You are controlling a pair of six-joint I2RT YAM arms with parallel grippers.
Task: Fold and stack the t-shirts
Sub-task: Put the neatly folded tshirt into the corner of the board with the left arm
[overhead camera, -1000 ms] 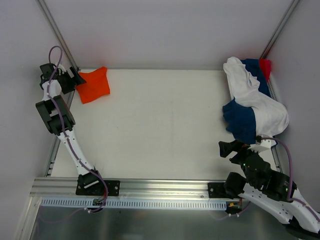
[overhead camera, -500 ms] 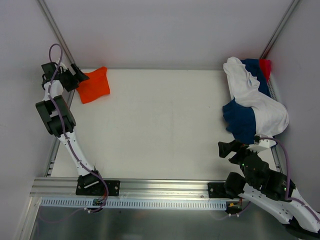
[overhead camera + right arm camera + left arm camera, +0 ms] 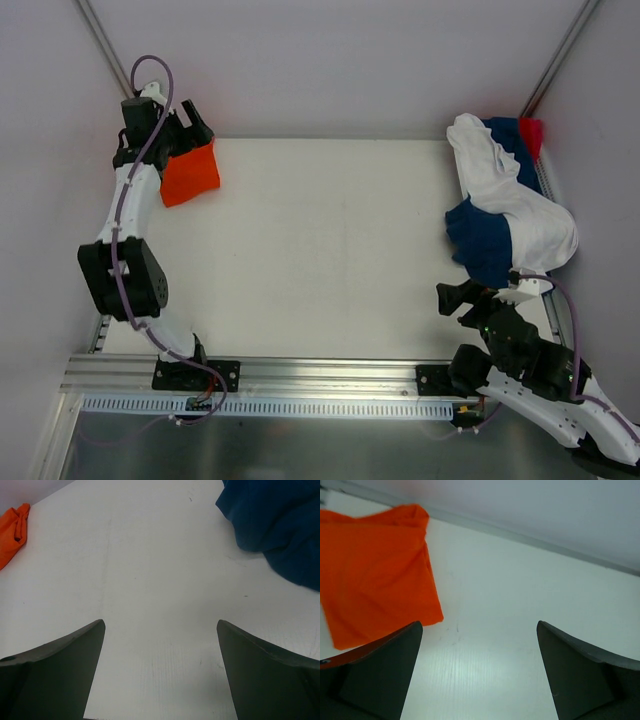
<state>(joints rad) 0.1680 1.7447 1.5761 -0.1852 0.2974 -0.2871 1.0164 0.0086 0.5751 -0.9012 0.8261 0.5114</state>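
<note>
The bright orange t-shirt (image 3: 190,172) lies folded in the table's far left corner; it also shows in the left wrist view (image 3: 375,575) and far off in the right wrist view (image 3: 11,532). My left gripper (image 3: 192,135) (image 3: 479,630) hovers open over the shirt's back edge, with only bare table between its fingers. At the right edge a white t-shirt (image 3: 510,195) lies crumpled over a navy blue one (image 3: 480,245) (image 3: 280,525), and a red-pink one (image 3: 531,133) peeks out behind. My right gripper (image 3: 462,298) (image 3: 160,627) stands open and holds nothing, just in front of the navy shirt.
The white table (image 3: 330,250) has walls close on the left, back and right. A metal rail (image 3: 300,375) with both arm bases runs along the near edge. Slanted frame bars stand in both far corners.
My left arm has swung up from the table's left edge beside the orange shirt to above the shirt's back edge. The shirt lies where it was. The right arm has not moved.
</note>
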